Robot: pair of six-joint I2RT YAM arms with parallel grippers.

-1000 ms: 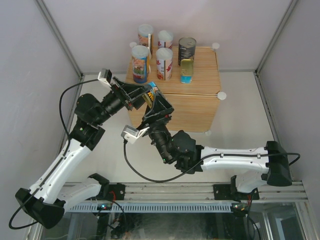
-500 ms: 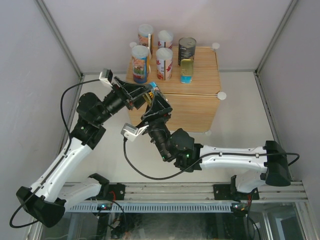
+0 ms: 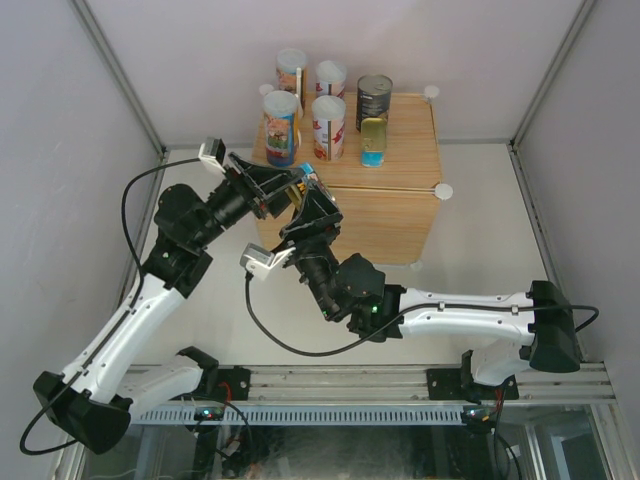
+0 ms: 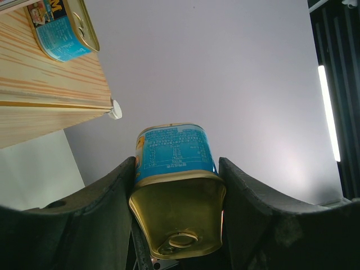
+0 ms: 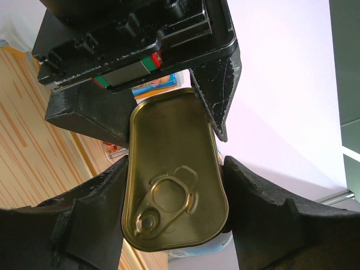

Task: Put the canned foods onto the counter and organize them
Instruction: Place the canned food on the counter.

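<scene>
Gold metal fills both my wrist views: the flat gold tin (image 4: 177, 225), its pull-ring lid turned towards the cameras and a blue printed label on its side. My left pincer (image 4: 177, 163) is clamped on it at a middling width, with one of its dark fingers (image 4: 107, 197) pressed to each long side. My right pincer (image 5: 175, 169) takes the same tin from the opposite end. Its two pads lie flush along both long edges with no gap that I can see, so both pincers have it at once.

Seen from above, the tin hangs by the near-left corner of the counter (image 3: 410, 125), clear of the wood. How high it sits against the counter top I cannot tell. My two wrists meet there, nose to nose, just in front of the counter's near-left edge.

On the counter's far-left part stand the four tall white-lidded cans (image 3: 281, 125) in a two-by-two block. The dark can (image 3: 374, 98) is just to the right of them, at the counter's far edge. The second gold tin (image 3: 374, 140) sits directly in front of it, with its blue label showing. A white connector (image 3: 443, 191) marks the counter's near-right corner — well away from where I hold the tin
</scene>
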